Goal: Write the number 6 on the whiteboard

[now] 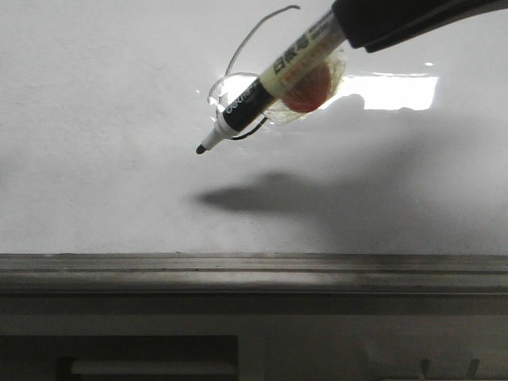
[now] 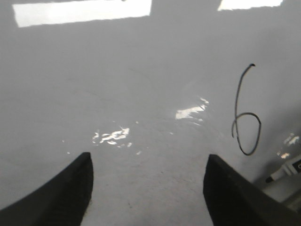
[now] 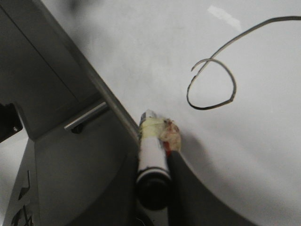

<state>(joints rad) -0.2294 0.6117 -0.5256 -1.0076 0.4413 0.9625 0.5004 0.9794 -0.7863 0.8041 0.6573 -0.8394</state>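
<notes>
Right tool comes in from about two o'clock in the front view, and we see it closed around the marker, which has tape and an orange blob wrapped round its barrel. The marker's long axis runs from two o'clock down to eight o'clock, black tip lowest. We judge that the tip is lifted clear of the whiteboard, because its shadow lies apart from it, below toward five o'clock.

For us the relation that matters is tip to ink. The number 6 already looks complete in the left wrist view: a long curved stroke ending in a closed loop. In the front view its upper stroke shows at about one o'clock from the tip, while the barrel covers most of the loop.

Left tool has its fingers spread wide with nothing between them, facing bare board, with the digit off to one side. The right arm is clearly the nearer one. We think the writing is done, so any next move is a retreat away from the ink.
</notes>
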